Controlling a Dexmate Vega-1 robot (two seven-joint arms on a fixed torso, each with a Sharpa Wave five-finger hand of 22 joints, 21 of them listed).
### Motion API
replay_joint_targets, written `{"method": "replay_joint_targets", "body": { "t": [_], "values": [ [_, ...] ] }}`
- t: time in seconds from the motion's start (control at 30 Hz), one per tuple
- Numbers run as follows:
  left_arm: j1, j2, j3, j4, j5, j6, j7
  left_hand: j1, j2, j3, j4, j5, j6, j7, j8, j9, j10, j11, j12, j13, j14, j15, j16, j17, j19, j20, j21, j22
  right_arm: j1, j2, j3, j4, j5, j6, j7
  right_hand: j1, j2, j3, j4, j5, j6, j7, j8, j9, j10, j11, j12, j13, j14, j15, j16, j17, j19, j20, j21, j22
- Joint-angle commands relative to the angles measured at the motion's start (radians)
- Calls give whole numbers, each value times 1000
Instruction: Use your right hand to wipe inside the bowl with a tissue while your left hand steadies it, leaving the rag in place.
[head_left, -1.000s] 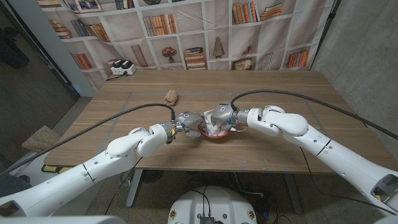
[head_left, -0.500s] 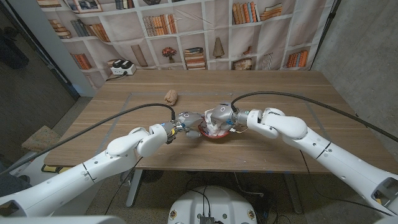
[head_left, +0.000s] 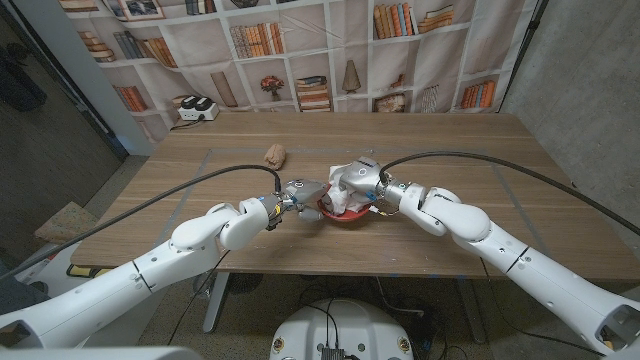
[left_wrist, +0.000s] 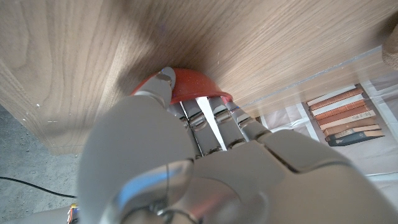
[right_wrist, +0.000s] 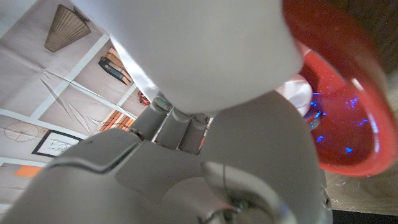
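Red bowl (head_left: 343, 214) near the middle of the wooden surface (head_left: 470, 170), caught between two robot hands. Left hand (head_left: 300, 191) gripping the bowl's rim from the robot's left, fingers (left_wrist: 214, 115) inside and thumb outside as seen from the left wrist, steadying it. Right hand (head_left: 352, 182) directly above and partly inside the bowl, fingers curled down on a white tissue (head_left: 343, 203) bunched beneath the palm. Tissue touching the bowl's inner wall, part of it visible as a pale patch beside the hand in the right wrist view (right_wrist: 297, 93); red interior of the bowl (right_wrist: 342, 118) glossy there, with small blue reflections. Exact grip on the tissue hidden under the hand's casing, though the paper plainly gathered under the fingers. Brown crumpled rag (head_left: 274, 155) well beyond the left hand, apart from both hands and the bowl, lying alone on the surface. White power strip (head_left: 196, 110) at the far corner of the surface, far beyond the left hand. Backdrop printed with bookshelves (head_left: 300, 50) behind the surface.
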Motion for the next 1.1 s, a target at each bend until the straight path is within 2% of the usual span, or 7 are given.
{"method": "replay_joint_targets", "body": {
  "t": [0.03, 0.27, 0.53, 0.6, 0.8, 0.87, 1.1],
  "values": [
    [-3, -5, 3, 9, -9, -1, 0, 4, -2, 9, 2, -2, 26, 16, 80, 85, 11, -3, -2, 4, 1, -146, 0, 2, 7, -68, 4, 4, 22, 29, -23, -43, -63, -21, 272, 5, -3, 10, 2, 7, 48, -26, 0, 6, 103, -71, 8, 13, 32, -20, -5, 2, -6, -125, 8, -8],
    [-8, -5, 4, 17, -11, -6, 3, 4, -3, 13, 0, -1, 31, 18, 82, 78, 12, -3, -2, 4, 1, -146, 0, 2, 6, -68, 4, 4, 59, 43, -27, -86, -69, 12, 479, -4, -9, 15, 3, 8, 56, -27, 1, 7, 116, -73, 9, 17, 18, -22, -17, -1, -23, -122, -2, -18],
    [-18, -6, 7, 25, -14, -14, 1, 4, -5, 18, -1, -1, 33, 20, 84, 73, 13, -3, -2, 3, 1, -146, 1, 1, 5, -68, 4, 4, 92, 43, -13, -132, 33, 70, 607, -9, -9, 25, 3, 9, 51, -24, 0, 10, 123, -75, 10, 24, -3, -23, -32, -5, -38, -120, -19, -25],
    [-22, -8, 9, 28, -13, -16, -1, 3, -6, 19, -2, -1, 33, 20, 84, 71, 14, -3, -2, 3, 2, -145, 1, 1, 5, -68, 4, 4, 110, 43, -12, -147, 80, 89, 665, -10, -9, 28, 3, 9, 50, -24, 1, 13, 122, -76, 10, 26, -9, -23, -35, -6, -43, -119, -25, -27],
    [-32, -12, 13, 35, -14, -20, -3, 2, -7, 22, -2, -1, 31, 19, 87, 72, 15, -3, -2, 3, 1, -145, 1, 1, 4, -67, 4, 4, 140, 49, -21, -155, 159, 93, 758, -12, -8, 32, 3, 9, 48, -21, 3, 18, 126, -77, 13, 31, -17, -25, -40, -6, -47, -118, -32, -28],
    [-34, -14, 14, 37, -13, -20, -4, 2, -7, 23, -2, -1, 31, 20, 88, 72, 15, -3, -2, 3, 2, -145, 1, 1, 4, -67, 4, 4, 143, 47, -22, -153, 180, 90, 759, -14, -9, 33, 4, 8, 47, -21, 4, 20, 128, -77, 14, 33, -18, -25, -40, -6, -48, -117, -32, -27],
    [-42, -17, 20, 37, -11, -22, -13, 1, -8, 27, -3, -1, 31, 18, 90, 69, 14, -3, -3, 3, 2, -144, 1, 1, 4, -65, 4, 4, 127, 21, -19, -149, 180, 84, 642, -19, -9, 34, 5, 8, 45, -22, 3, 20, 123, -76, 13, 37, -23, -25, -43, -6, -48, -117, -33, -26]
  ]
}}
